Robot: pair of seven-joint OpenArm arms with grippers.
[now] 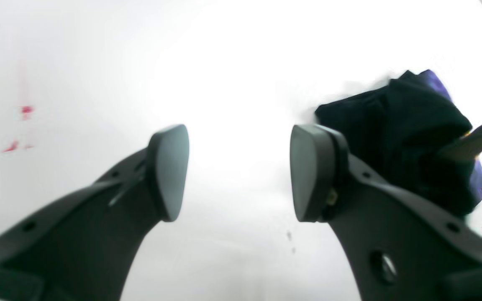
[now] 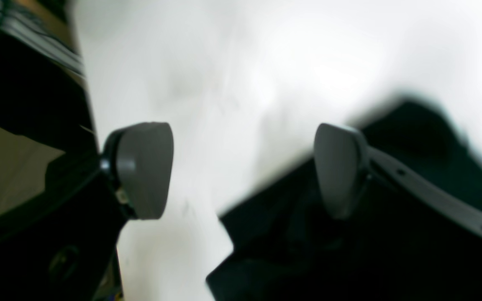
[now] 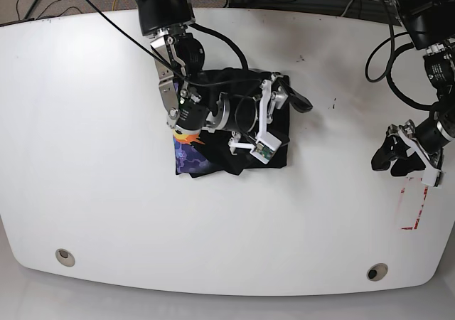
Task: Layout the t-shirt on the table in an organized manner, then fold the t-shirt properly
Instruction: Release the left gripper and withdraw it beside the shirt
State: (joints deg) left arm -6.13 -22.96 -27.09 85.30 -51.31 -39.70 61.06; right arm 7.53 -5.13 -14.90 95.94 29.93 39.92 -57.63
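On the base view's near edge the tabletop (image 3: 227, 263) lies bare between its two round holes; the shirt has nothing spread toward it. The right edge holds the left arm's fingers (image 3: 398, 153), parted and empty, hovering over bare white beside a red outline (image 3: 414, 206), well apart from the cloth.

Toward the middle of the tabletop, nearer the far edge, the t-shirt (image 3: 234, 156) sits as a dark, bunched heap, a coloured print showing at its near left corner. The right arm's fingers (image 3: 264, 121) hang spread over its right part, gripping nothing.

Judged from this, the laying-out step has not properly begun. The next move calls for closing on a free edge or corner and drawing it outward to flatten the heap.

Crumpled so, the shirt shows no collar or hem; which way it points cannot be told, and the heap runs slightly longer left to right.
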